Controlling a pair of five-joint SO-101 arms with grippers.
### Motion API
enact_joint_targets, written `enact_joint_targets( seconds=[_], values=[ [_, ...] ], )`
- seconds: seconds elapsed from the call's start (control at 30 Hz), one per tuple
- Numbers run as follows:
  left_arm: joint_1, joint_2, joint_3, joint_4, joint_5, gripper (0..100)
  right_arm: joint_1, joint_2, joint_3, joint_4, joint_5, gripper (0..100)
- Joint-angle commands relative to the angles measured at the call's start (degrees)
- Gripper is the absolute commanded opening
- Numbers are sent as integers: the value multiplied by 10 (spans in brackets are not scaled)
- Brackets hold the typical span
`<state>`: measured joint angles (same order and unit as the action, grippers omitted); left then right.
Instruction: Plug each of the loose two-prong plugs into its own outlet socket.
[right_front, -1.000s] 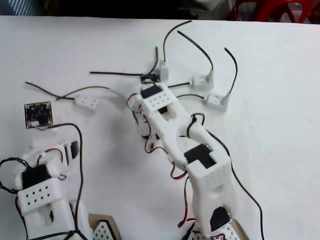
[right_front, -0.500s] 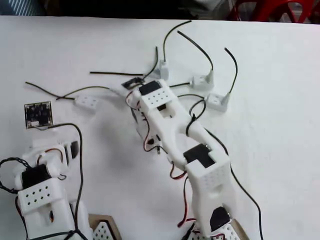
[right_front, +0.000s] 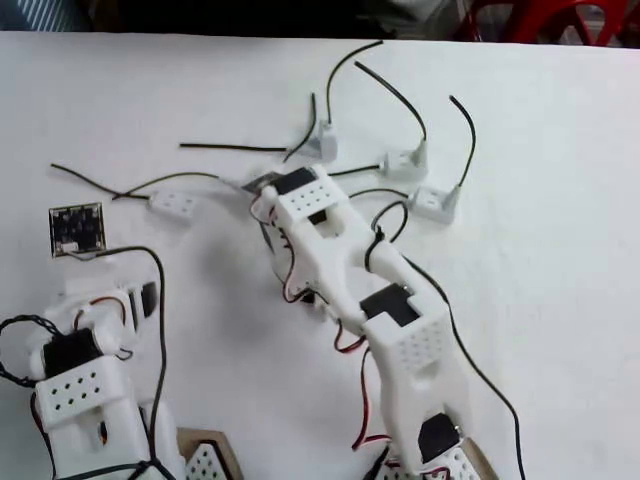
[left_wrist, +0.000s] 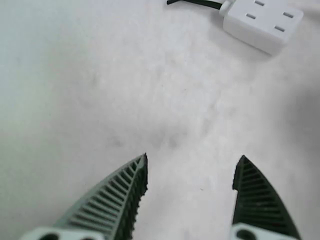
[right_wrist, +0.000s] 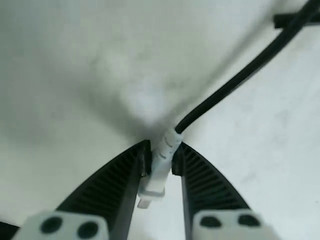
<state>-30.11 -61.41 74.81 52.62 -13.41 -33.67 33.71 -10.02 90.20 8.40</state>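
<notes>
One plug sits clamped in your right gripper, over the bench; the left gripper hangs open near a socket. Expect the plug to twist if its cord drags; it then misses the socket.

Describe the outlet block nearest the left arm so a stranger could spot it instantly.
On the white table, start at the right arm stretched across the middle. The outlet block lies between it and the folded left arm, a thin dark cord trailing away. Unlike the three white pieces clustered on the right arm's other side, it lies alone.
</notes>
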Motion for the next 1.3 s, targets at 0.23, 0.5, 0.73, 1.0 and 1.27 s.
enact_joint_targets(
  seconds=[0.23,0.5,0.73,1.0,1.27],
  values=[
    [-4,-14,-3,-11,2,278,0,-40,-3,38,-37,77],
    [-4,-14,-3,-11,2,278,2,-39,17,50,-40,71],
    [-4,-14,-3,-11,2,278,2,-40,22,50,-40,16],
    [-4,-14,11,-42,2,278,2,-101,13,80,-36,18],
    [-3,-14,14,-48,2,278,13,-320,42,79,-40,18]
  ],
)
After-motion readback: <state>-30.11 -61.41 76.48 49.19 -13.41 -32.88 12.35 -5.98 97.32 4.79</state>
